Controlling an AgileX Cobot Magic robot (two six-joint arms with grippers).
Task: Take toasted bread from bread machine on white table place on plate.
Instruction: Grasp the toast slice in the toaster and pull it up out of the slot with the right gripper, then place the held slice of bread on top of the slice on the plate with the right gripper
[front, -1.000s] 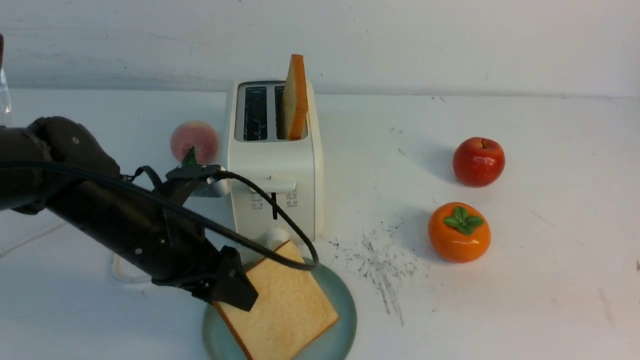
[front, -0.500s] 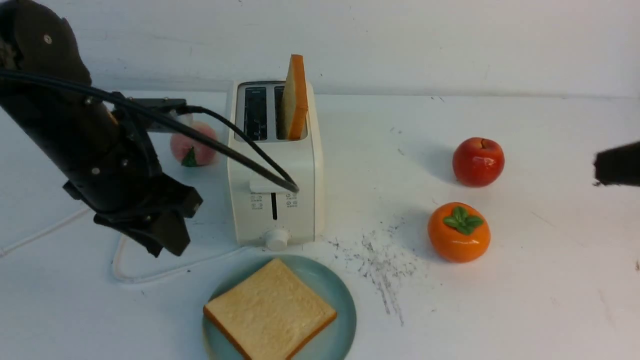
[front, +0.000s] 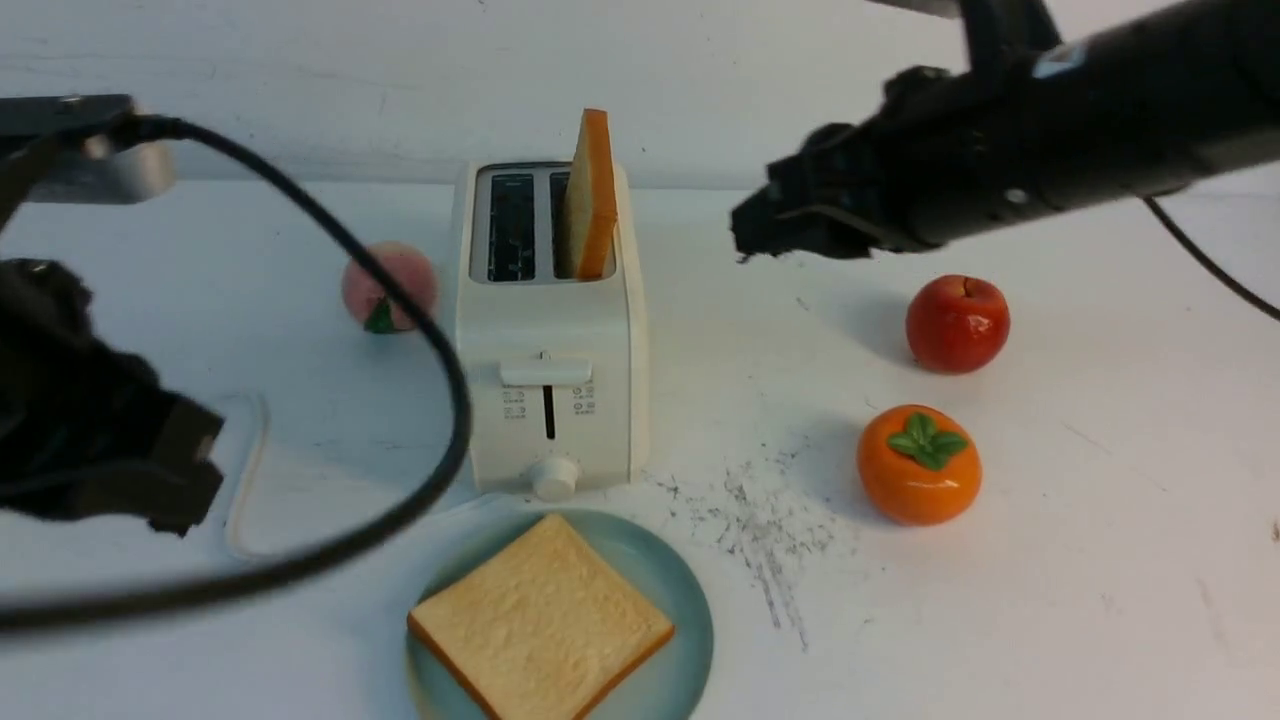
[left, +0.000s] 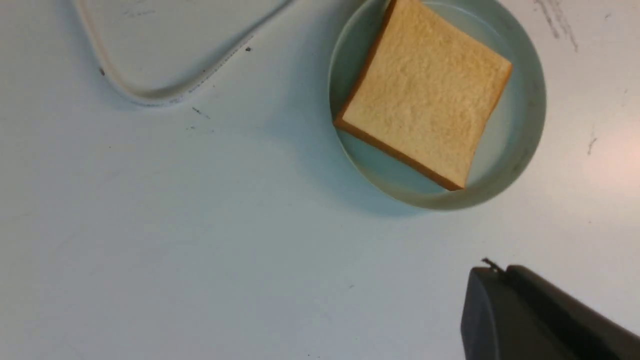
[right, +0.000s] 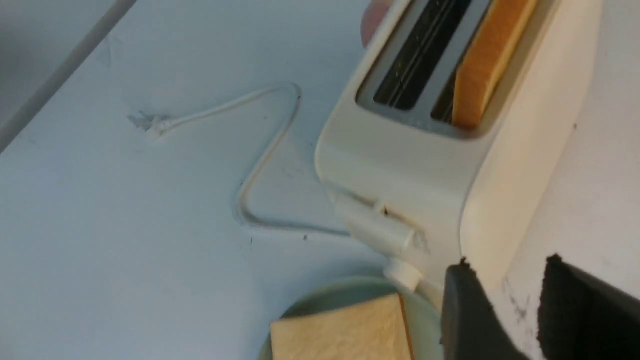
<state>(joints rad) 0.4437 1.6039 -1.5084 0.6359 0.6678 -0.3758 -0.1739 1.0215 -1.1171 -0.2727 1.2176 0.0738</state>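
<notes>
Bench: the white bench (front: 1050, 560) fills most of the front view. Grey scratchy scuffs (front: 760, 530) mark it at lower centre, and a white cord (front: 245, 450) loops at the left.
Room: a plain pale wall (front: 300, 80) runs along the top of the frame.
Plate: the pale blue-green plate (front: 690, 630) sits at bottom centre, just in front of the toaster. A flat slice of toasted bread (front: 540, 620) lies in it.
Toaster: the cream two-slot toaster (front: 550, 340) stands at centre. Its right slot holds an upright slice of toasted bread (front: 592, 190) that rises above the top.
Fruit: a peach (front: 405, 265) sits left of the toaster. At the right, a red apple (front: 957, 325) is above an orange persimmon (front: 918, 465).
Left fingers: the left fingers (left: 500, 310) are closed on nothing, at the left edge, apart from the plate.
Right fingers: the right fingers (right: 470, 320) are parted with nothing between them, at upper right, beside the upright slice without touching it.
</notes>
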